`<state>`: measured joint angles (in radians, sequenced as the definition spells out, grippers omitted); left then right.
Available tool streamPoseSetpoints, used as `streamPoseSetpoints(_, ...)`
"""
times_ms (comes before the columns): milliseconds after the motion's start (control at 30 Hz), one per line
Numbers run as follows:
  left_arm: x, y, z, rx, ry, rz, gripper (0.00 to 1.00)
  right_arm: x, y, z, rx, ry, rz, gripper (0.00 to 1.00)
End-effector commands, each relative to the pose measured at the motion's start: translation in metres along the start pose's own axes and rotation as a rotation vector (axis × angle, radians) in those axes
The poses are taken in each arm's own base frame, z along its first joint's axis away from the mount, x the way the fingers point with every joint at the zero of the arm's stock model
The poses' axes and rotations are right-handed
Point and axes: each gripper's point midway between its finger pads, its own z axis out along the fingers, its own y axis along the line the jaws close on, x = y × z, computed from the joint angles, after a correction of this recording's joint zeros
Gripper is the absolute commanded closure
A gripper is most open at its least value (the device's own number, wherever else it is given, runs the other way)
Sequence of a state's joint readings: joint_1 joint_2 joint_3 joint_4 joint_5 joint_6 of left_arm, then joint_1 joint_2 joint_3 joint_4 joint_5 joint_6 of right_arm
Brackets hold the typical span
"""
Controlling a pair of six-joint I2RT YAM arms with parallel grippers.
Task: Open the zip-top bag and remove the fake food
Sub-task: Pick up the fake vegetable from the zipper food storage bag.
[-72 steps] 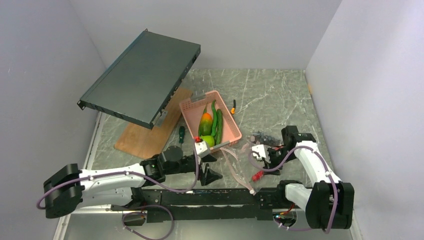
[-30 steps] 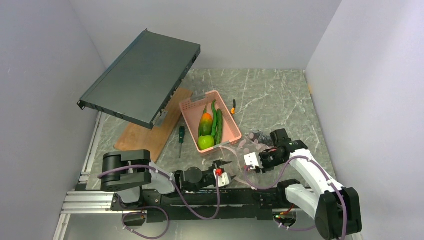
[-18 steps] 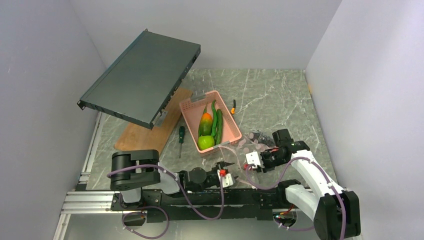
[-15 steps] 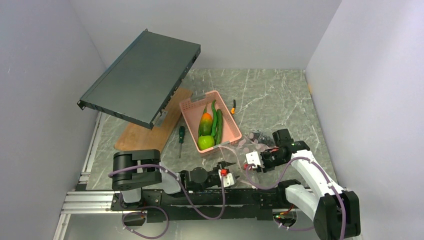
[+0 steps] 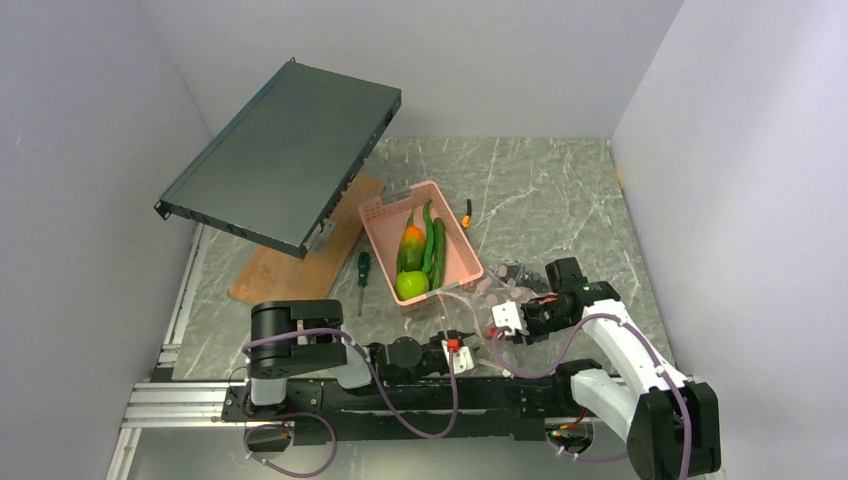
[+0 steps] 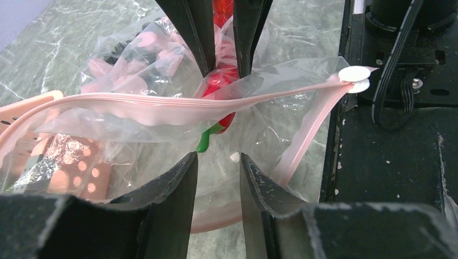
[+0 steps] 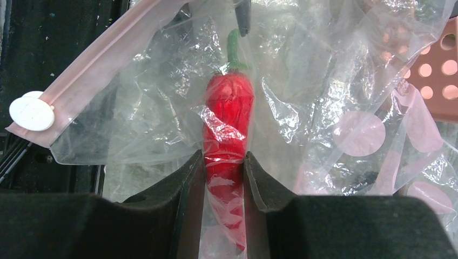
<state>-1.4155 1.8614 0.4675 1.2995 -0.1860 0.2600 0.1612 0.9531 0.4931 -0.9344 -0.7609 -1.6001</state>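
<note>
Left fingers [image 6: 173, 189] just swung to the bag [image 6: 135, 102] mouth, grip we can't tell; right fingers [image 7: 186, 183] clamp pepper [image 7: 229, 102] through film. Grabbing the pepper with the left is next.

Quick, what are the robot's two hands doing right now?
Left gripper: open a little, empty, at the zip-top bag mouth.
Right gripper: shut on the red chili pepper through the bag.
</note>
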Motion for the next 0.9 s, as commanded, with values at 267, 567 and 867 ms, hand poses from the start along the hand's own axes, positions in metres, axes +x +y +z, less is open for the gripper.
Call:
streamPoseSetpoints(267, -0.029, -0.001, 0.019, -0.022, -0.112, -0.076, 0.57, -0.018, -0.012, -0.006, 0.037, -0.061, -0.041, 0.96)
streamPoseSetpoints(567, -0.022, -0.004, 0.025, -0.021, -0.091, -0.083, 0.55, -0.018, -0.012, -0.006, 0.039, -0.063, -0.042, 0.96)
streamPoseSetpoints(867, -0.019, -0.004, 0.033, -0.037, -0.077, -0.096, 0.50, -0.019, -0.012, -0.006, 0.038, -0.069, -0.041, 0.96)
